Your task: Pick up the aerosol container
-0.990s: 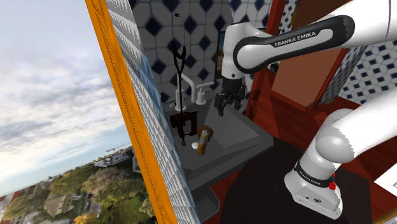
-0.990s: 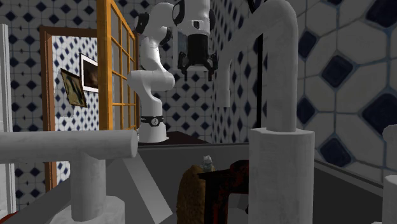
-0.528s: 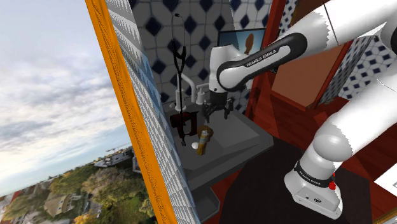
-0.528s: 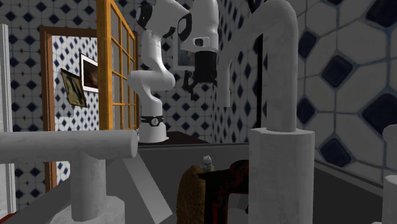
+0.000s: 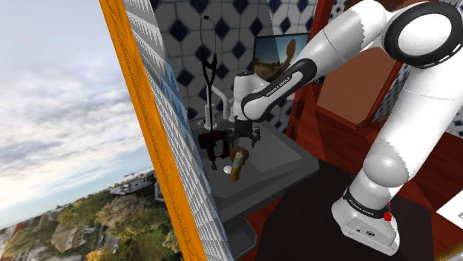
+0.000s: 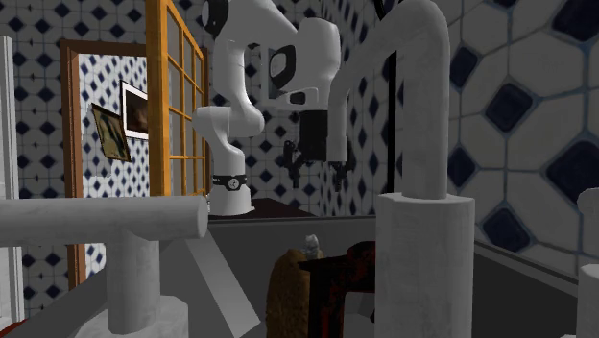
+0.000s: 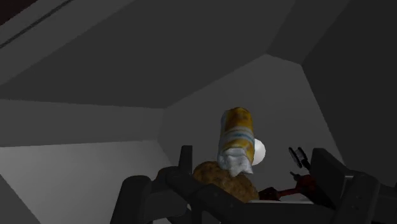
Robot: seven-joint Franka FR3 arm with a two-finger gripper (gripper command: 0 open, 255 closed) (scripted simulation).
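Observation:
The aerosol container point(image 5: 237, 162) is a yellow can with a pale cap, standing tilted in the grey sink point(image 5: 278, 157) near its left wall in the shoulder view. My black gripper point(image 5: 244, 139) hangs open well above the can's top, touching nothing. In the second exterior view the gripper point(image 6: 314, 165) hovers well above the can's tip point(image 6: 311, 242), which peeks up behind a brown lump point(image 6: 288, 288). In the wrist view the can point(image 7: 236, 135) lies ahead of the gripper, leaning over the brown lump point(image 7: 224, 181).
A dark red object point(image 5: 215, 143) and a small white ball point(image 5: 227, 169) sit beside the can. A grey faucet point(image 5: 220, 105) rises behind the sink. An orange window frame point(image 5: 152, 141) borders the sink's left side. The arm's stand base point(image 5: 367, 222) is at lower right.
The arm has swung down and toward the shoulder view's left. The gripper has dropped from over the sink's middle to still well above the can, staying open.

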